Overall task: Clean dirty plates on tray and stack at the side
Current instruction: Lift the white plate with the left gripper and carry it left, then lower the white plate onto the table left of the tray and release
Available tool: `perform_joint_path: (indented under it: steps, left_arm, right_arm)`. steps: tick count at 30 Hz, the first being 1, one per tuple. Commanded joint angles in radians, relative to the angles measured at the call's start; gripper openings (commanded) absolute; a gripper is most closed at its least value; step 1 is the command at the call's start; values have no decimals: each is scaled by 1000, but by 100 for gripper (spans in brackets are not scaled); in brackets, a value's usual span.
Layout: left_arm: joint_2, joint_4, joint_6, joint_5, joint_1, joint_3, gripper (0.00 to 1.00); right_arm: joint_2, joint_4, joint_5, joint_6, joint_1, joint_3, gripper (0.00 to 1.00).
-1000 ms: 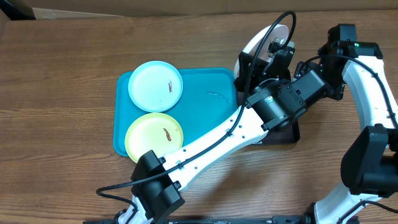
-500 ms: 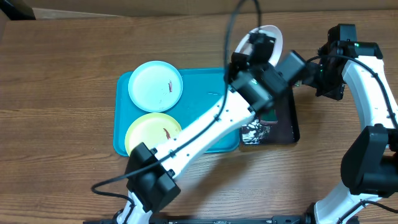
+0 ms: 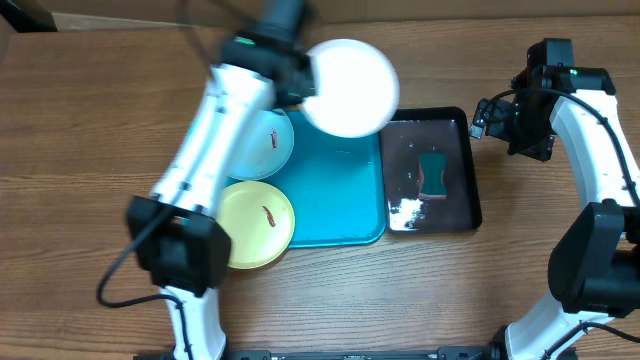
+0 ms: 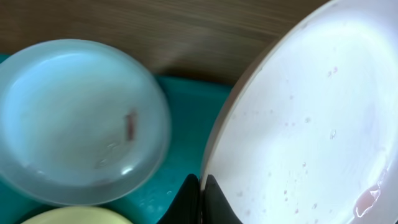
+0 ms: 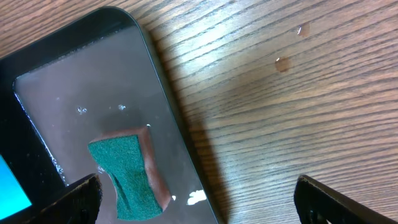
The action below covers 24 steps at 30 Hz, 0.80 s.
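Left gripper [image 4: 200, 199] is clamped on the rim of the white plate [image 3: 350, 88], held in the air over the far right corner of the turquoise tray [image 3: 340, 190]. No smear shows on it, only droplets, so it looks washed and ready to be stacked at the side. The next move calls for a bare patch of desk [image 3: 100, 120] and a flat set-down. The smeared cyan plate [image 3: 275, 145] and yellow-green plate [image 3: 258, 222] wait on the tray's left. The black tray [image 3: 460, 170] with its sponge [image 3: 433, 174] crowds the right side. The right gripper [image 5: 199, 199] hangs wide apart beside it, holding nothing.
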Motion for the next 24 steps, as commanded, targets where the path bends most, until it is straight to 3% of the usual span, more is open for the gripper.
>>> perform_joint_path:
  steps: [1, 6, 13, 19, 24]
  left_arm:
    - [-3, -61, -2, 203, 212, 26, 4]
    - [-3, -151, 47, 173, 467, 26, 4]
    - [-3, -228, -34, -80, 717, 25, 4]
    - [-3, -183, -56, -227, 791, -1, 4]
    - [-3, -47, -55, -317, 790, -140, 4]
  right_arm:
    - [-11, 3, -8, 3, 1, 20, 100]
    - [-11, 3, -8, 3, 1, 20, 100]
    - [-11, 3, -8, 3, 1, 20, 100]
    - [-11, 3, -8, 3, 1, 20, 100]
    - [-11, 3, -8, 3, 1, 20, 100]
